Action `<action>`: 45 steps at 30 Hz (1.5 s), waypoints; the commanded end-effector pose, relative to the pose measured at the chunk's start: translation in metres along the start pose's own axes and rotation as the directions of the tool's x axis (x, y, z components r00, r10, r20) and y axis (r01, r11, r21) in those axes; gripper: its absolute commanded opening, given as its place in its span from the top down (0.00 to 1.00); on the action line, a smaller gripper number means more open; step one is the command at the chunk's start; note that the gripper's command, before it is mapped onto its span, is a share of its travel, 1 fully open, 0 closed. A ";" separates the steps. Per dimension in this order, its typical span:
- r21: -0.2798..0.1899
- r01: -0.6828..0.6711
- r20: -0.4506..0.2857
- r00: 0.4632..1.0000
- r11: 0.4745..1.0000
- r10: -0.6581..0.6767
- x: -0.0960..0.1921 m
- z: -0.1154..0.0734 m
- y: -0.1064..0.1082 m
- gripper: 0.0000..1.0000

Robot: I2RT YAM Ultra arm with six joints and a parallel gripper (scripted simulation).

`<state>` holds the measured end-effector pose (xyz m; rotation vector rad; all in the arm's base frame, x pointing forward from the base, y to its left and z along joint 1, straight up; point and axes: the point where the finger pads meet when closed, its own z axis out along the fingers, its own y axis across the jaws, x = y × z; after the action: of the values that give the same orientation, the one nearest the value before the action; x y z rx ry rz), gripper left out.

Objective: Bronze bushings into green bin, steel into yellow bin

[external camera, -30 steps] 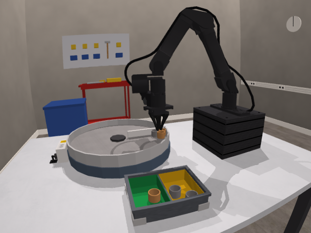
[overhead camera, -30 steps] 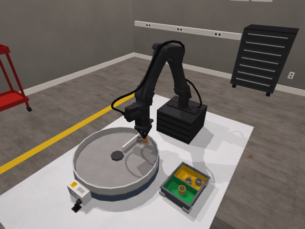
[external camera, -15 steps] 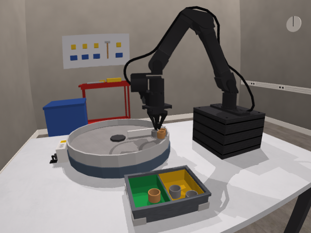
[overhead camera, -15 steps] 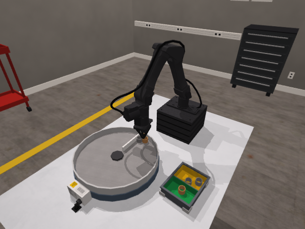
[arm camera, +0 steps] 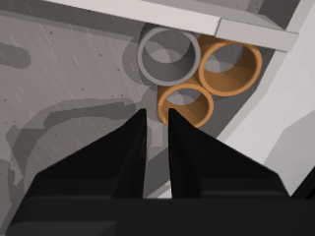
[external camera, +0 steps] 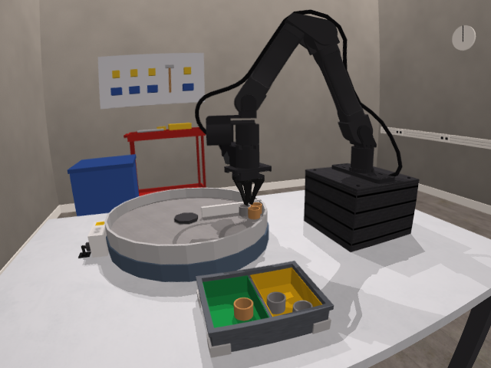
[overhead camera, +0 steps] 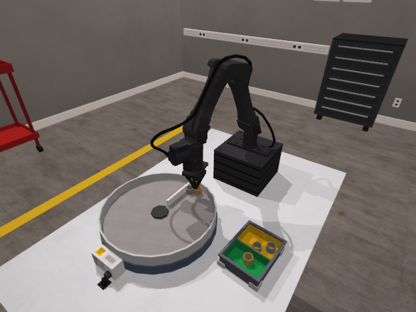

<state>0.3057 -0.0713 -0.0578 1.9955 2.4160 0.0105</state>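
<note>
A white counter point(overhead camera: 302, 188) carries a black six-joint arm on a ribbed black pedestal point(external camera: 396, 221), set behind and to one side of the fingers. They hang point-down over the far edge of a round, grey, speckled turntable point(external camera: 158, 238) with a raised pale rim, a dark blue skirt and a flat black octagonal hub point(overhead camera: 158, 212). The tapered black fingers stand nearly together, a slim gap between them, gripping nothing. Just below their tips sits a short bronze bushing point(arm camera: 192, 110), touching a second bronze bushing point(arm camera: 231, 79) and a steel bushing point(arm camera: 177, 69), all three upright tubes against a white bar point(arm camera: 148, 12). Well off toward the counter's near edge, a dark grey tray point(external camera: 269, 330) holds one bronze tube in its green bin point(external camera: 218, 294) and two steel ones in its yellow bin point(external camera: 283, 279). Farthest from the fingers, a white control box point(overhead camera: 110, 265) bears a yellow warning sticker point(overhead camera: 100, 250); its writing is unreadable.
</note>
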 end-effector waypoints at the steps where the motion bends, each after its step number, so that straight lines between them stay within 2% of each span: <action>1: 0.001 0.011 -0.006 1.000 1.000 -0.011 0.002 0.000 0.004 0.88; 11: 0.001 0.011 -0.006 1.000 1.000 -0.011 0.002 0.001 0.004 0.88; 13: 0.010 0.011 -0.010 1.000 1.000 -0.011 0.006 0.005 -0.004 0.88; 17: 0.009 0.012 -0.009 1.000 1.000 -0.012 0.007 0.004 -0.006 0.88; 21: -0.031 0.012 0.009 1.000 0.999 -0.012 0.002 -0.003 0.006 0.88; 24: -0.016 0.012 0.002 1.000 1.000 -0.012 0.004 -0.003 0.003 0.88; 45: -0.016 0.012 0.002 1.000 1.000 -0.012 0.004 -0.003 0.002 0.88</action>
<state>0.3017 -0.0704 -0.0612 1.9976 2.4185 0.0080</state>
